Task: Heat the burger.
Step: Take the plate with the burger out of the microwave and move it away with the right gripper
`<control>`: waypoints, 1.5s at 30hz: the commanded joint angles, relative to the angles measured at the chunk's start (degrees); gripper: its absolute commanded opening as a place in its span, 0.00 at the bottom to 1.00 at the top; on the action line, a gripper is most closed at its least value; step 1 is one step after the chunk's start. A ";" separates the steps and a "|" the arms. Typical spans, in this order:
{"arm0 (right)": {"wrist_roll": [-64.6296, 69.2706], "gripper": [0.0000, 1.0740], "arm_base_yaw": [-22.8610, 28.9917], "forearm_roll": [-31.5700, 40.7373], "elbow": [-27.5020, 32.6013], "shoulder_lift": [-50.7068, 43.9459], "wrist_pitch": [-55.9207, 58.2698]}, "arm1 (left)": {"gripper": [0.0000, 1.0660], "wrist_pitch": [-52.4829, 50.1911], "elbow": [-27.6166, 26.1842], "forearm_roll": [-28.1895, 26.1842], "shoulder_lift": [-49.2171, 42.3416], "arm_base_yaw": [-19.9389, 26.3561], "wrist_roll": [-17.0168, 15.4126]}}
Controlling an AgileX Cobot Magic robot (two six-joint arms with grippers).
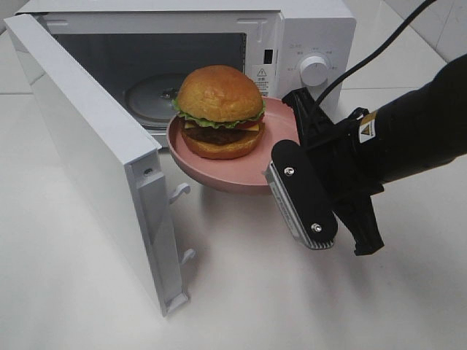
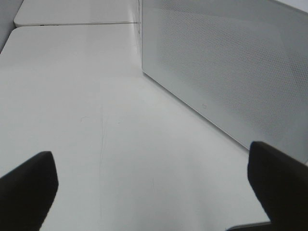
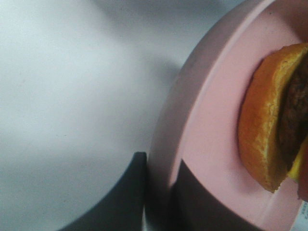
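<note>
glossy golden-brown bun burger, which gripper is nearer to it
Right. The right gripper is clamped on the rim of the round pink plate under the burger; the left gripper hangs open beside the white microwave door.

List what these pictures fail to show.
- Turntable: exterior high view, mostly behind the burger and plate.
- Left gripper: absent from exterior high; its wrist view cuts both fingers at the edges.
- Microwave labels: too small to read.
- Burger top: cut off in right wrist view.
</note>
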 commanded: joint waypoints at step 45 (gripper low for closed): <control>59.30 0.00 -0.06 -41.71 9.05 -28.36 23.09 | 0.94 0.00 0.17 -0.17 -1.09 0.11 -0.40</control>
